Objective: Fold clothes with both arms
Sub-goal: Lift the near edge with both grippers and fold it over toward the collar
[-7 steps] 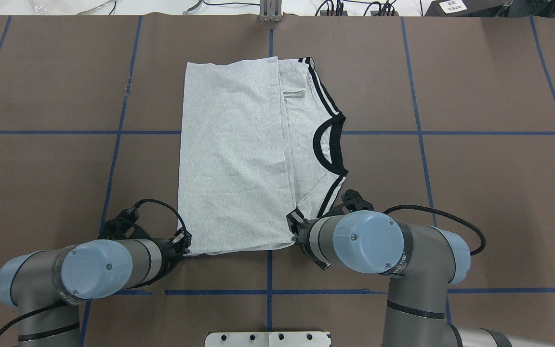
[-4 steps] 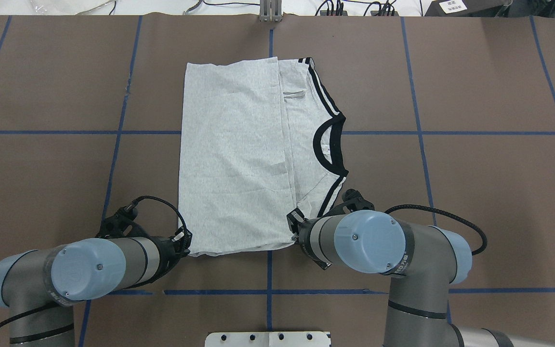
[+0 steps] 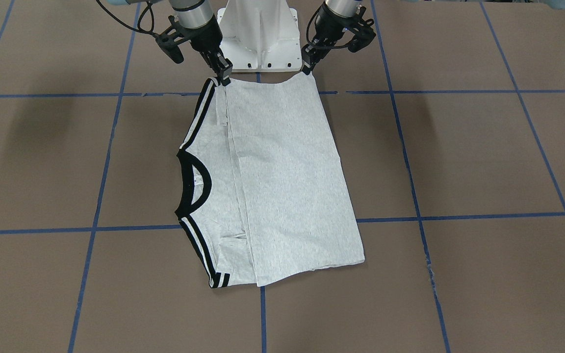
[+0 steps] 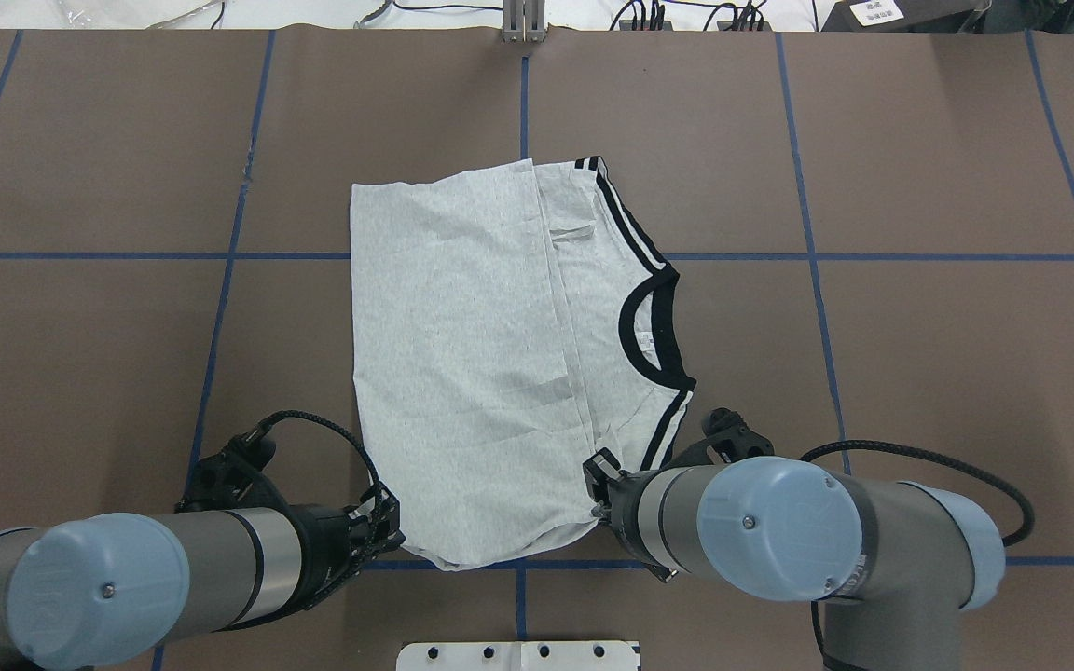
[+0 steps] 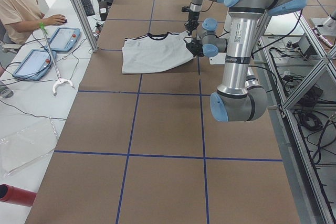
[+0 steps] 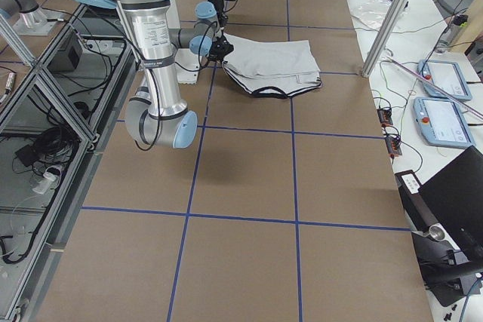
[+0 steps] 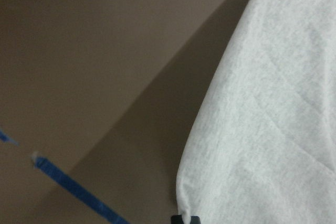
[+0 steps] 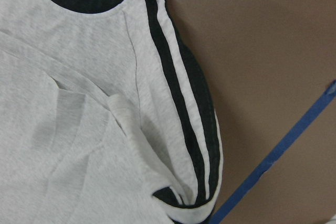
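Gripping T-shirt point(image 4: 462, 373) near edge, L end effector point(image 4: 394, 522) on hem corner, R end effector point(image 4: 597, 486) on striped shoulder

One T-shirt point(image 4: 462, 373), my two arms (left arm point(image 4: 108, 587), right arm point(image 4: 779, 531)), my two grippers, left gripper point(image 4: 394, 527) and right gripper point(image 4: 598, 501), one person point(image 5: 16, 4) at upper left, one table point(image 4: 947, 373)

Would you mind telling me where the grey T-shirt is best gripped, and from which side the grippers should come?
Grip the two corners of its robot-side edge, one per gripper, coming in low from the robot's side. The T-shirt has its near edge lifted, sleeves folded in and collar toward the robot's right, leaving both near corners exposed. The left gripper and right gripper already pinch there.
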You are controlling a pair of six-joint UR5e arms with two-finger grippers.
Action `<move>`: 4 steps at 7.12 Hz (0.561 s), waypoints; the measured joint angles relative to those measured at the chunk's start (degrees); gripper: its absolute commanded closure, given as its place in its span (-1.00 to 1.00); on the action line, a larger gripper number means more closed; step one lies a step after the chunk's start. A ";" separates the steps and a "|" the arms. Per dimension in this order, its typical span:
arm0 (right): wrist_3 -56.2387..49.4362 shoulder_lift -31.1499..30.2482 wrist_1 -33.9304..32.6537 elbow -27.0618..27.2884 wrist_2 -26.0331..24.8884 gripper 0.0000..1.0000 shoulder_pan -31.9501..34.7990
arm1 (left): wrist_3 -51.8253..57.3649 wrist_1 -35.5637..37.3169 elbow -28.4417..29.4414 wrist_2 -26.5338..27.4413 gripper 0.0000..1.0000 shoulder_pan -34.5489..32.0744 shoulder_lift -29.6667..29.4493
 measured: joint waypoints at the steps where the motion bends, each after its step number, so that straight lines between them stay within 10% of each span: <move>1: -0.48 0.77 -3.21 1.87 1.08 1.00 1.57 | 1.81 1.85 -1.07 -0.12 1.00 -1.50 -0.72; 4: -10.10 11.24 -8.04 -6.64 7.51 1.00 13.59 | 16.51 6.68 1.10 -4.07 1.00 -15.05 -4.48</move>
